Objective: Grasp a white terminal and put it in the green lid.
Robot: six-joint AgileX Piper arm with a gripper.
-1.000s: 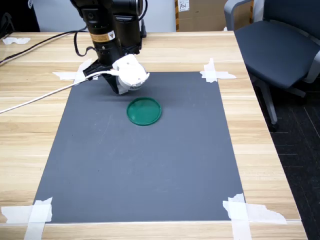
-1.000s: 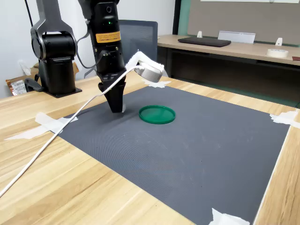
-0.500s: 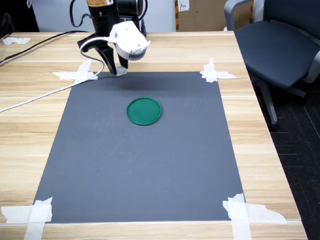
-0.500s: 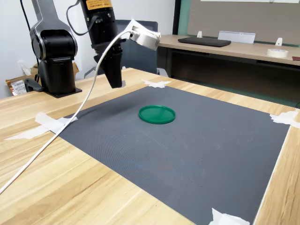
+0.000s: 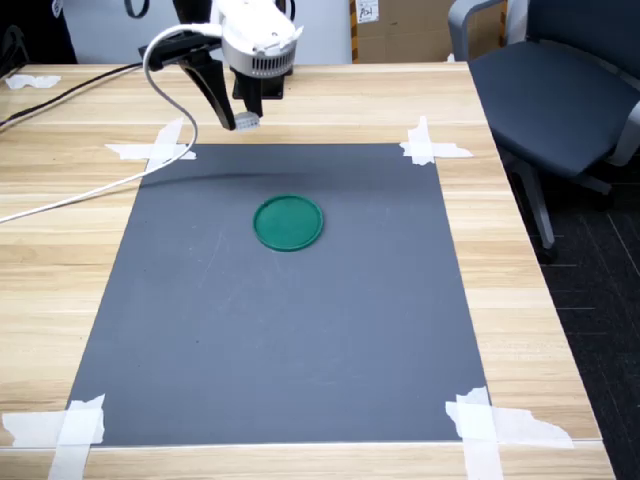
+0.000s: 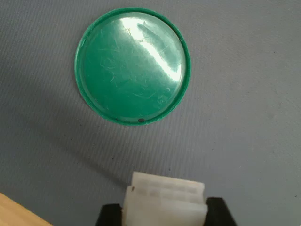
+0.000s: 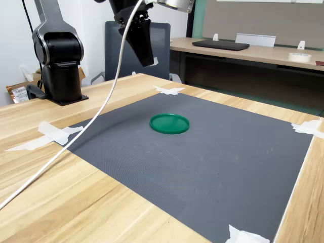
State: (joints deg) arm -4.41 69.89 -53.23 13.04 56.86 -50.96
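Above the far part of the grey mat (image 5: 280, 330) on the wooden surface (image 5: 540, 300), the arm carries its load high. Step in hand, as judged: transport to the green lid (image 5: 288, 222), which lies bare on the mat, well apart from the load. To do it well: bring the gripper (image 6: 164, 217) over the lid's centre, descend until the piece is just above the disc, then release; a drop from height may bounce it past the thin rim. Pose: the gripper points downward, tilted slightly in the second exterior view, well clear of the mat. Its jaws are clamped on the white terminal (image 6: 164, 200); contact faces partly cropped in the wrist view, so squareness of grip is uncertain.
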